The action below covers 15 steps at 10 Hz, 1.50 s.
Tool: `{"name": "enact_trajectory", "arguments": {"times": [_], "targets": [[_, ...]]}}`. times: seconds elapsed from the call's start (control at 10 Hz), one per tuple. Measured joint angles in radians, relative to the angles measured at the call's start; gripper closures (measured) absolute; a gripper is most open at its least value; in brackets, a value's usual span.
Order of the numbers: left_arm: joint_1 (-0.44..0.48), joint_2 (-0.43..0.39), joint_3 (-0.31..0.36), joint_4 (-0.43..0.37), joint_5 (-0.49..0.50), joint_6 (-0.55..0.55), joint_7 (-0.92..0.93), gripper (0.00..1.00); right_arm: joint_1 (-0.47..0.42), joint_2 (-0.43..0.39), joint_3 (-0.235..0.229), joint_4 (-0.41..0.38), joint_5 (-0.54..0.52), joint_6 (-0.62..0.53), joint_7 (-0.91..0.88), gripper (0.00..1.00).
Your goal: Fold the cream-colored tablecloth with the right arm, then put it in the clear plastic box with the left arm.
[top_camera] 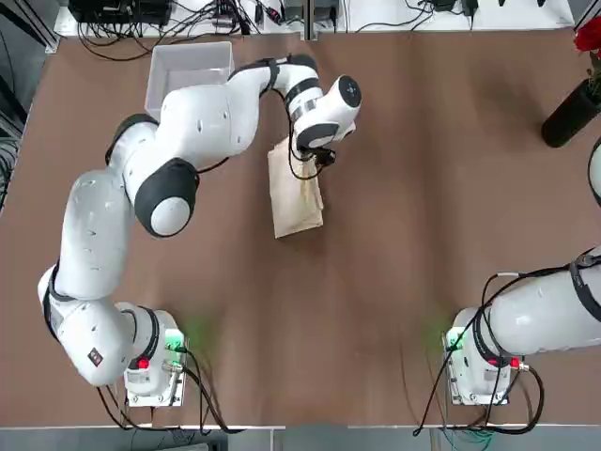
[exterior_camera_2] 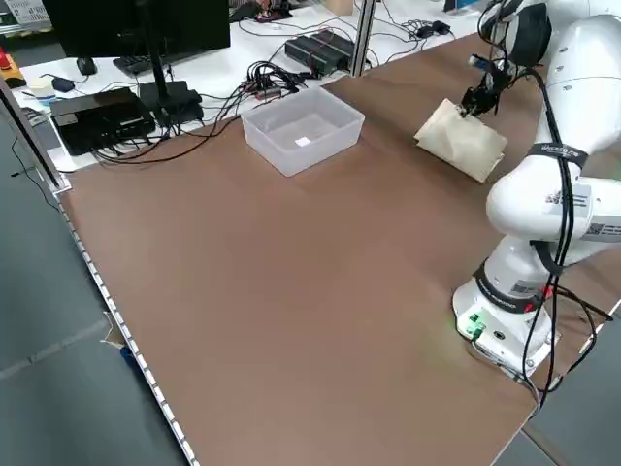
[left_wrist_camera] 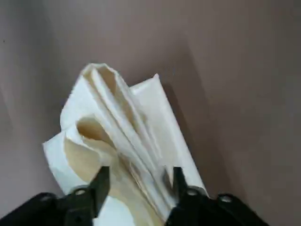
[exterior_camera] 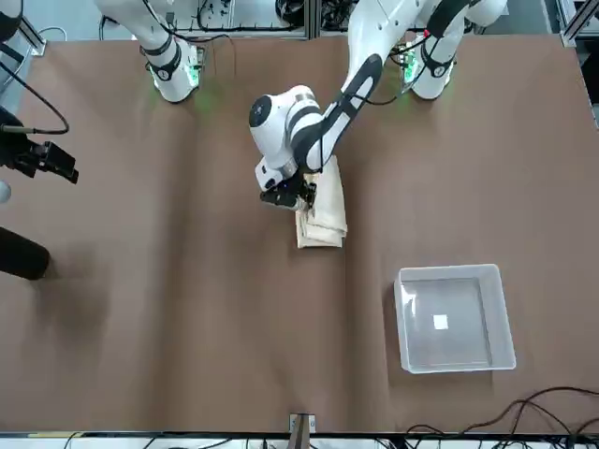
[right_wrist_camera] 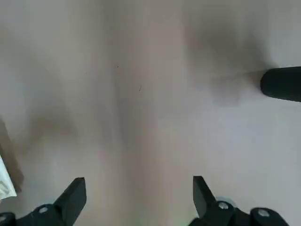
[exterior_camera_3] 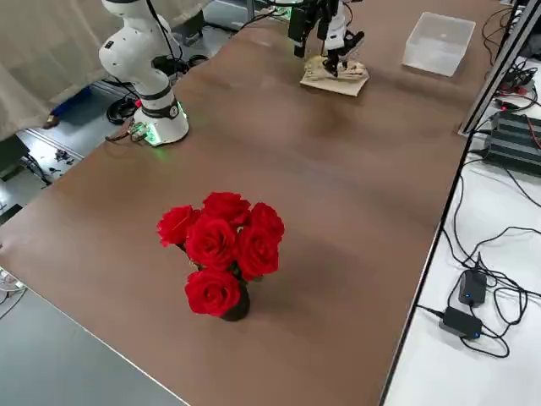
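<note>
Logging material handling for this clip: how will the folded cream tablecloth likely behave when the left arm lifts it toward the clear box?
The cream-colored tablecloth will probably go floppy: in the left wrist view its layers gape open in loose loops. With the left gripper having its jaws apart around only some folds, outer layers may sag or unfold. It looks light, so it should drop softly into the clear plastic box.

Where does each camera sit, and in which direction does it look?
Top: overhead, looking down; both arms, folded cream-colored tablecloth.
Front: across the table, facing the robot; left gripper, clear plastic box.
Left side: raised, diagonal; left arm only.
Right side: raised, diagonal; red roses nearest.
Left wrist: own fingers straddle the tablecloth.
Right wrist: right gripper open over bare brown table.
Top and front share tablecloth and box.
</note>
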Motion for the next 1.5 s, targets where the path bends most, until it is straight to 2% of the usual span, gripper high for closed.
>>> {"name": "enact_trajectory", "arguments": {"times": [0.2, 0.5, 0.7, 0.8, 0.9, 1.1, 1.2, 1.3, 1.4, 1.5], "targets": [[0.007, -0.003, 0.000, 0.057, -0.065, 0.019, -0.002, 0.02, 0.000, 0.001, 0.001, 0.000, 0.000, 0.001, 0.000, 0.00], [0.054, -0.055, 0.001, 0.095, -0.203, 0.012, 0.002, 0.00, 0.001, 0.001, 0.002, 0.000, 0.001, 0.004, 0.000, 0.00], [0.175, -0.117, -0.029, 0.037, -0.299, 0.009, 0.059, 0.00, 0.001, 0.001, 0.002, 0.000, 0.001, 0.005, 0.000, 0.00], [0.273, -0.147, -0.084, -0.010, -0.327, 0.022, 0.089, 0.00, 0.001, 0.001, 0.001, 0.000, 0.001, 0.005, 0.000, 0.00], [0.404, -0.176, -0.181, -0.067, -0.340, 0.052, 0.117, 0.00, 0.001, 0.001, 0.001, 0.000, 0.001, 0.005, 0.000, 0.00], [0.732, -0.217, -0.455, -0.221, -0.343, 0.133, 0.160, 0.00, 0.001, 0.001, 0.001, 0.000, 0.001, 0.006, 0.000, 0.00], [0.885, -0.225, -0.577, -0.318, -0.343, 0.207, 0.190, 0.00, 0.001, 0.001, 0.001, 0.000, 0.001, 0.006, 0.000, 0.00], [0.993, -0.227, -0.650, -0.423, -0.343, 0.332, 0.221, 0.00, 0.000, 0.001, -0.001, 0.000, 0.001, 0.006, 0.000, 0.00], [1.035, -0.225, -0.668, -0.528, -0.343, 0.498, 0.242, 0.00, 0.000, 0.001, -0.004, 0.000, 0.001, 0.010, 0.000, 0.00], [1.029, -0.222, -0.662, -0.618, -0.343, 0.640, 0.252, 0.00, 0.000, 0.001, -0.006, 0.000, 0.000, 0.011, 0.000, 0.00]]}}
